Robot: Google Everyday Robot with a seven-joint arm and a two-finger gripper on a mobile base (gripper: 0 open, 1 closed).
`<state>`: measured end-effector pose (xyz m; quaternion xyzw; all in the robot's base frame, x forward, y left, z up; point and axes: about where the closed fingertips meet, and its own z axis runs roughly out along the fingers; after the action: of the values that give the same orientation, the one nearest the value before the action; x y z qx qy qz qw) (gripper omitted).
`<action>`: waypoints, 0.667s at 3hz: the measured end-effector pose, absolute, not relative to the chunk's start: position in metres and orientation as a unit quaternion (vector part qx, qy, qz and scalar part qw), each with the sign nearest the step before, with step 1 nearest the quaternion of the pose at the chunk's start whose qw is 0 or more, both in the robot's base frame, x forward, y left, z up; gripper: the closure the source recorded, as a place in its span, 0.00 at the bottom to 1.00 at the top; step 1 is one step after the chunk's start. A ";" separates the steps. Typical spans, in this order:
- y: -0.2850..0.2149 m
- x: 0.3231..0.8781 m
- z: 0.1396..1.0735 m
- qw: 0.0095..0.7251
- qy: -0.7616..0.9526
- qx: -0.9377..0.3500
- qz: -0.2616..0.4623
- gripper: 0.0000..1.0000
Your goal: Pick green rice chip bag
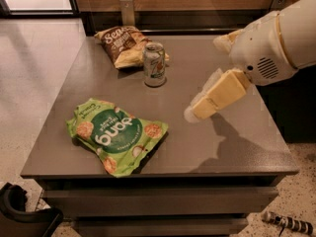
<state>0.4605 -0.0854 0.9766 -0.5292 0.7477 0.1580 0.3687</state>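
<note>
The green rice chip bag (117, 136) lies flat on the front left part of the grey table (237, 147). It is bright green with a dark-green circle, white lettering and pictures of tan chips. My gripper (196, 112) hangs over the table's middle right, to the right of the bag and a little farther back, apart from it. The arm reaches in from the upper right. Nothing is held.
A silver-green soda can (154, 64) stands upright at the back middle. A brown-and-yellow chip bag (123, 44) lies just behind it. A wooden wall runs behind the table. A dark object (19, 214) sits on the floor at the front left.
</note>
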 end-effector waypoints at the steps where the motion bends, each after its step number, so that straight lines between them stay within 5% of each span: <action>1: -0.044 0.462 0.956 0.407 0.733 -0.521 0.161 0.00; 2: -0.024 0.476 0.952 0.443 0.727 -0.507 0.132 0.00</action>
<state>0.4762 -0.0238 0.9516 -0.5073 0.7275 0.1317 0.4428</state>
